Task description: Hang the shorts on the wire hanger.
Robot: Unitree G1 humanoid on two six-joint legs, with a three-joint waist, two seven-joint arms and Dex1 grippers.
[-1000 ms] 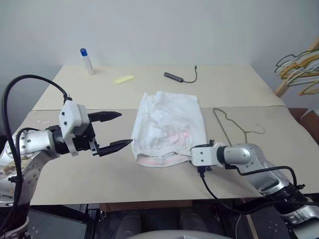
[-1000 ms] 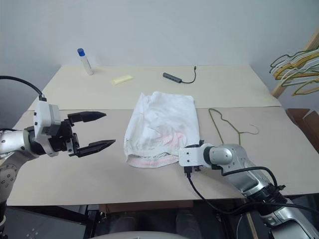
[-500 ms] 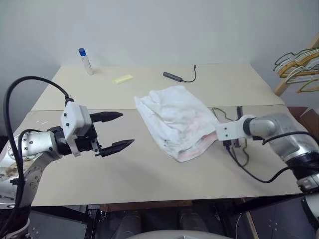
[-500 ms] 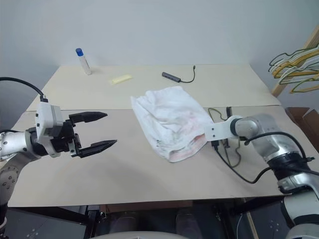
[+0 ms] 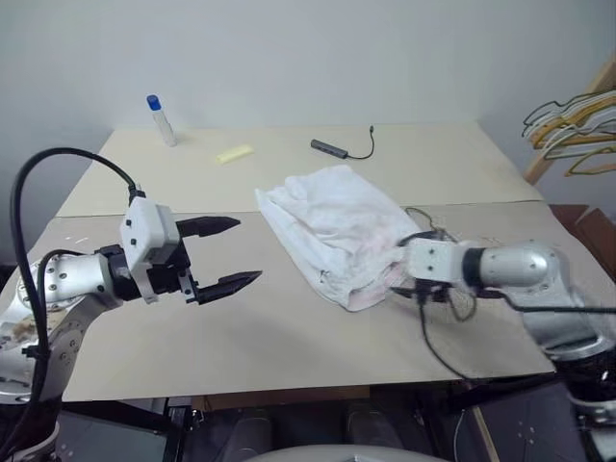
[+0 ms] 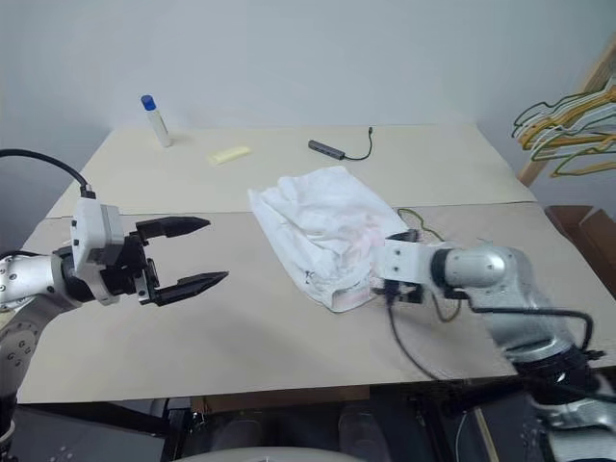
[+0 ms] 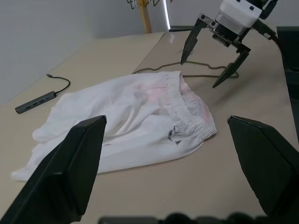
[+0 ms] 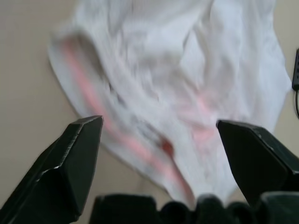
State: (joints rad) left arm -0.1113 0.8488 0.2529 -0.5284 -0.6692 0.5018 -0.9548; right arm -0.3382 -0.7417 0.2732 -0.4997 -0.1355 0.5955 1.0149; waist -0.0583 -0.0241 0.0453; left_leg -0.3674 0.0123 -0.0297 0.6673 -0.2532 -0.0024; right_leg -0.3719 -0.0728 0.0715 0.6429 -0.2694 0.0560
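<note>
Shorts (image 5: 334,231) lay crumpled on desk (image 5: 289,327). My right pincer (image 7: 216,55) hovered beside their waistband, fingers apart, empty. My left pincer (image 5: 229,255) hung apart, well clear.

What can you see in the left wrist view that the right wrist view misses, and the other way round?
Left wrist view alone: the right gripper, fingers spread wide above the table, the wire hanger lying partly under the shorts' far edge, a grey cable adapter, and the left gripper's own open fingers.

Right wrist view alone: a close look down onto the pink-striped edge of the shorts, framed by the right gripper's own open fingers.

Both: the white shorts lying crumpled on the table, held by neither gripper.
</note>
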